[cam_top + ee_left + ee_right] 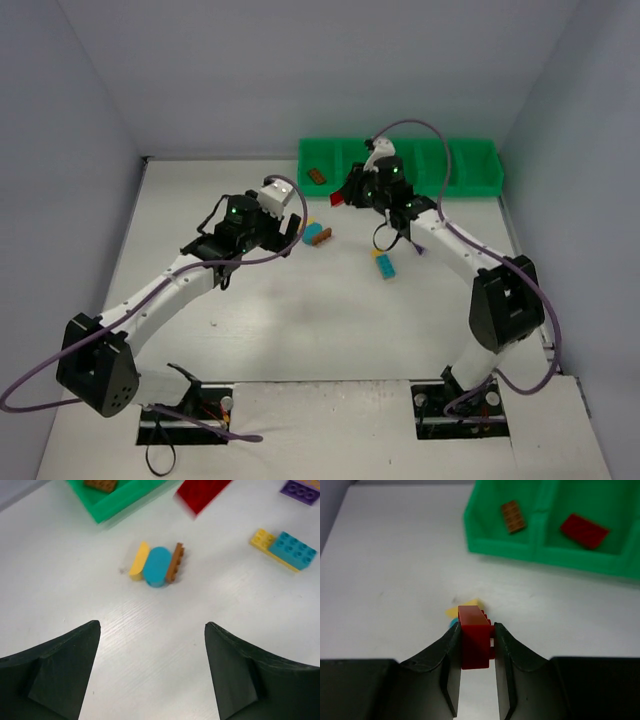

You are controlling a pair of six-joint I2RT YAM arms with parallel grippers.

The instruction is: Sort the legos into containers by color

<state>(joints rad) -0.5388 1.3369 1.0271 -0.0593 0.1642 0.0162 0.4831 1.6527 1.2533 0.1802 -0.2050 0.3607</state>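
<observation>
My right gripper [476, 632] is shut on a red lego [474, 645] and holds it above the table, just short of the green containers [470, 180]. The leftmost compartment holds a brown lego [513, 516] and the one beside it a red lego [584, 530]. My left gripper [151, 630] stands open over bare table with nothing between its fingers. A little beyond it a yellow, light blue and brown stack [156, 566] lies on its side. In the top view the left gripper [294, 228] sits just left of that stack [315, 233].
A yellow and light blue stack [285, 550] lies on the table right of the first stack, and a purple lego [302, 490] lies beyond it. Grey walls close in the white table on three sides. The right arm's purple cable loops over the tray.
</observation>
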